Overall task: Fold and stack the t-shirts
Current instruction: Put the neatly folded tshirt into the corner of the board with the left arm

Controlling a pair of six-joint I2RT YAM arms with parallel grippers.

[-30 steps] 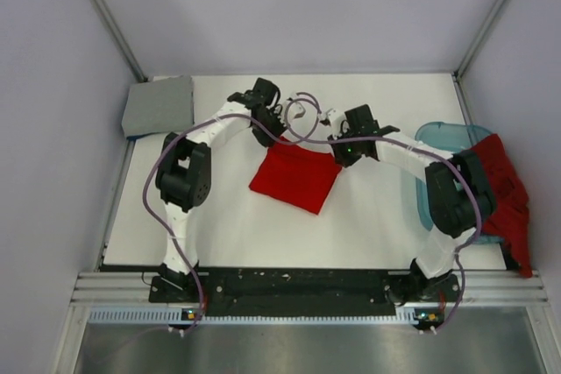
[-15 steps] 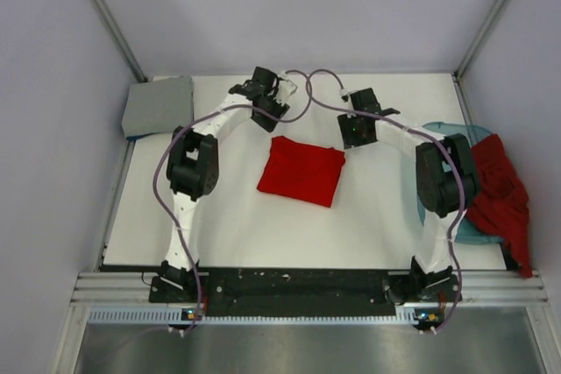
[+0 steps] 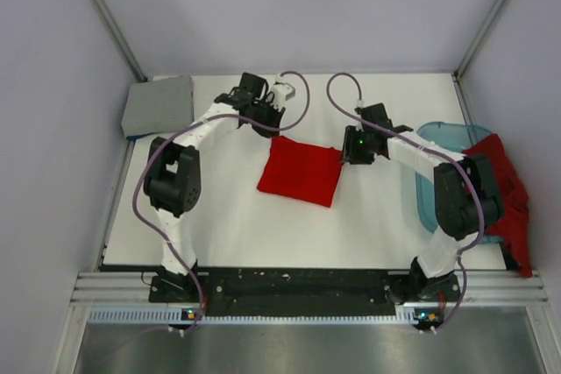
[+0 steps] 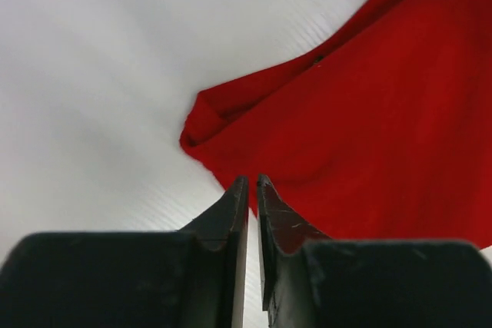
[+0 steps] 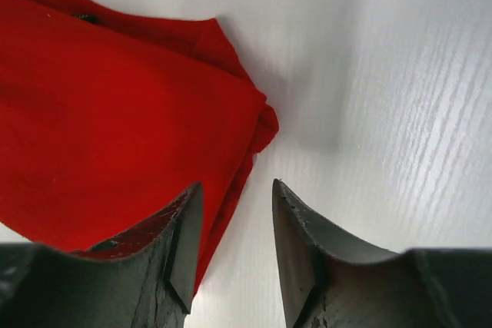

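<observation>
The folded bright red cloth t-shirt (image 3: 301, 172) lies mid-frame. The left gripper (image 4: 252, 183) is pinched closed and empty, while the right gripper (image 5: 236, 190) is partly open at the shirt's edge.

The left arm (image 3: 206, 122) and right arm (image 3: 412, 151) are white with bulky black joints. A purple cable (image 3: 305, 98) trails along each. The fingers (image 4: 231, 220) are black wedges.

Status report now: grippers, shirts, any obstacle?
Left gripper shut, empty, at far corner of folded bright red t-shirt. Right gripper open at its other far corner. Nothing in the way.
</observation>
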